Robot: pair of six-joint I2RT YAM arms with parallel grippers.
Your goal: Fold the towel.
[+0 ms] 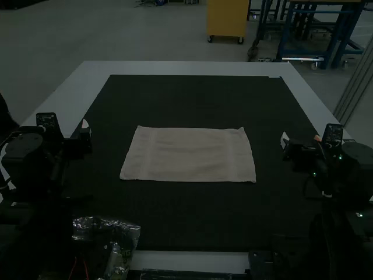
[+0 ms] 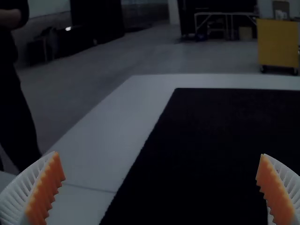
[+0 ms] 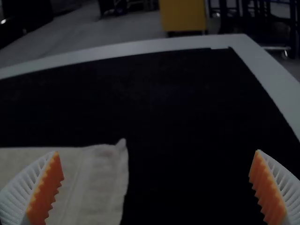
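A light beige towel (image 1: pixel 187 155) lies flat in a wide rectangle on the dark mat, at the middle of the table; whether it has more than one layer I cannot tell. My left gripper (image 1: pixel 85 126) is off to the towel's left, and my right gripper (image 1: pixel 285 140) is off to its right, both apart from it. In the left wrist view my left gripper (image 2: pixel 160 187) stands wide open with nothing between its pads. My right gripper (image 3: pixel 157 185) is likewise wide open in the right wrist view, where one end of the towel (image 3: pixel 101 178) shows with a small raised corner.
A dark mat (image 1: pixel 192 99) covers most of the white table (image 1: pixel 180 68). A crinkled clear plastic bag (image 1: pixel 119 236) with something in it lies at the near left edge, beside the left arm's base.
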